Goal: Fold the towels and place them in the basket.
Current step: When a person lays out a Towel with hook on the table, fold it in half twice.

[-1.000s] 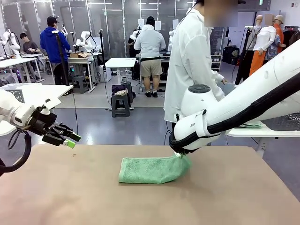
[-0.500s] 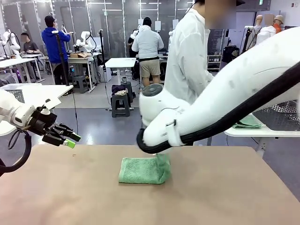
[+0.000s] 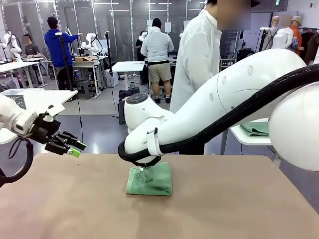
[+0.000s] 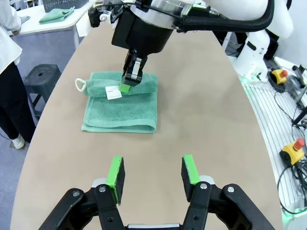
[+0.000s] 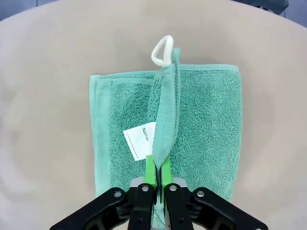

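Sea-green towel (image 3: 149, 181) lies folded mid table (image 3: 249, 199). R gripper (image 5: 156, 170) is clamped on a raised ridge of it, ridge running straight away from fingers (image 5: 149, 165) toward hang loop (image 5: 163, 50). L gripper (image 4: 152, 177) hangs w/ jaws half-spread, empty, well apart; R arm (image 3: 224, 99) nearer.

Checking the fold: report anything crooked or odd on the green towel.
Nothing damaged. The right gripper pinches one edge of the green towel into a raised ridge down its middle, so the top layer isn't flat yet. A white label and the hanging loop stick out.
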